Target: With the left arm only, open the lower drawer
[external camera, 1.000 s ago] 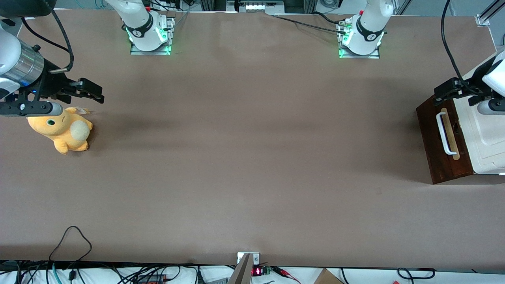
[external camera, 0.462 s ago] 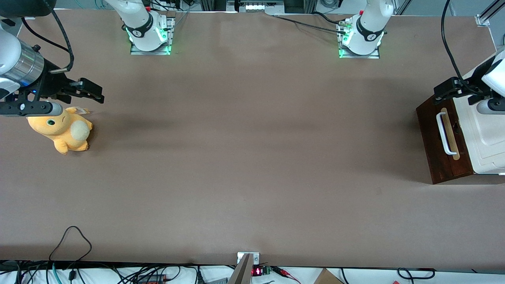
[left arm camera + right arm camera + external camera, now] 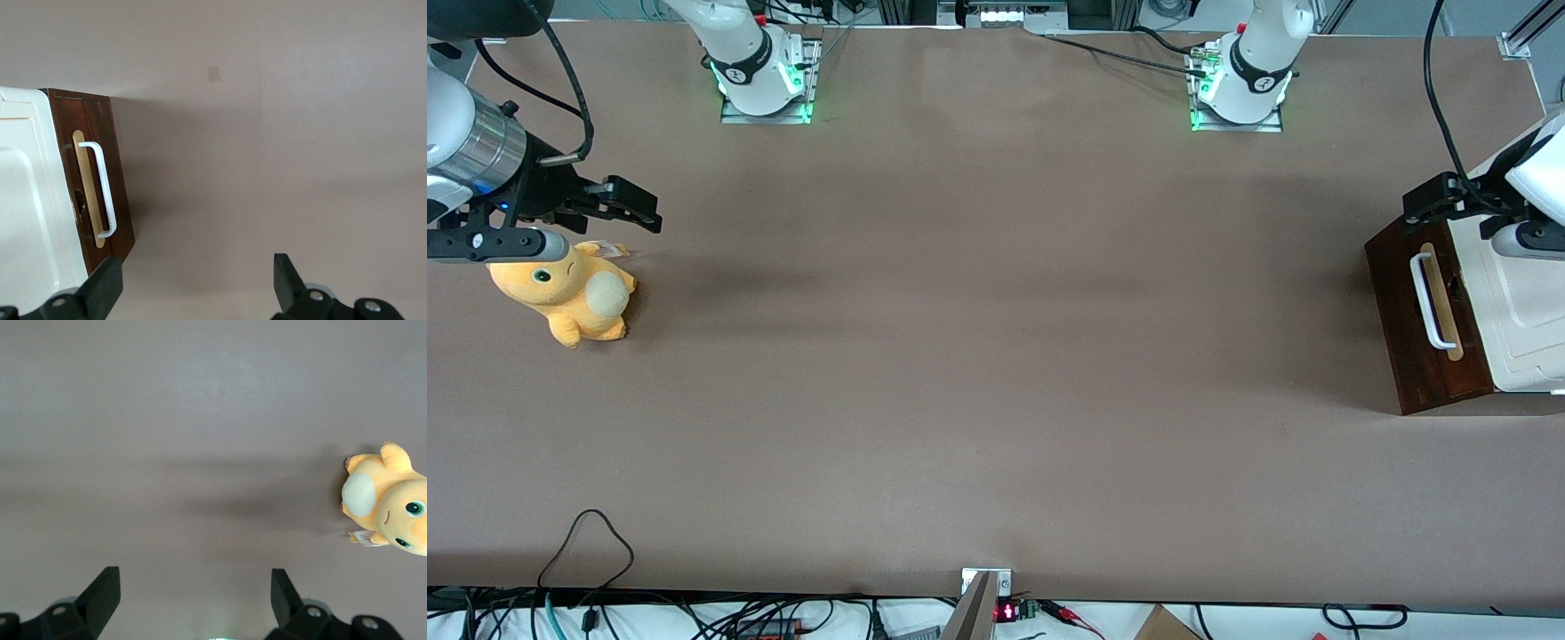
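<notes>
While positioned above the corner of the cabinet [image 3: 1525, 307] farthest from the front camera, at the working arm's end of the table [image 3: 996, 356], gripper [image 3: 1427, 206] of the left arm [image 3: 1534, 191] hung in air, touching nothing; fingers [image 3: 107, 288] spread wide apart, nothing between them. Lower drawer [image 3: 1423, 324] seen closed, dark reddish-brown front flush with the cabinet body, facing toward the parked arm's end; white bar handle [image 3: 1427, 300] mounted on a tan strip [image 3: 1443, 302], running lengthwise along the front; handle untouched, apart from the gripper. Cream-white panel [image 3: 27, 213] noted directly beside the drawer front in the left wrist view. Orange plush toy [image 3: 569, 289] found lying on the table toward the parked arm's end, well apart from the drawer.
</notes>
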`<state>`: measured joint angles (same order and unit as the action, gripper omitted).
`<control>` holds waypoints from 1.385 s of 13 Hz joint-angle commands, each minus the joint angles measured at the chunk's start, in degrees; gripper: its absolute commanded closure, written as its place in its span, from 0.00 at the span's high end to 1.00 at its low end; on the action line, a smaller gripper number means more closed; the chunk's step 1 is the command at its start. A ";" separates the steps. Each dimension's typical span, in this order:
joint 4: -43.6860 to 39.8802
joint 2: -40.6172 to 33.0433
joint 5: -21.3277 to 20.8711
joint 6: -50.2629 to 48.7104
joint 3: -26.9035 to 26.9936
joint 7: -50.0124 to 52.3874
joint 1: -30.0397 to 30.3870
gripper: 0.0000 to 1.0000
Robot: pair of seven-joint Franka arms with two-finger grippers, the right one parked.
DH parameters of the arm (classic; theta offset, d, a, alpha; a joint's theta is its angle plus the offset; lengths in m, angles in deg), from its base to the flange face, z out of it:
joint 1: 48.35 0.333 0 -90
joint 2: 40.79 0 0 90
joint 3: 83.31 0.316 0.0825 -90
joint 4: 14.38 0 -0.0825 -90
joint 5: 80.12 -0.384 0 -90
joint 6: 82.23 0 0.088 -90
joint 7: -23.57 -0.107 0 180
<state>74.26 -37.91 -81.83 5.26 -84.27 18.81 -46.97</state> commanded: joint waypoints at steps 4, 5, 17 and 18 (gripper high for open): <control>4.94 2.03 -25.23 -0.04 -9.38 6.04 -0.77 1.00; 6.53 3.09 -29.63 -0.13 -11.23 8.07 -0.77 1.00; 30.19 16.80 -66.14 6.71 -13.71 34.90 0.02 1.00; 30.19 17.76 -66.67 8.20 -13.27 34.98 0.63 1.00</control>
<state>104.26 -21.22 -146.11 11.40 -97.75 53.63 -47.57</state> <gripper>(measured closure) 0.000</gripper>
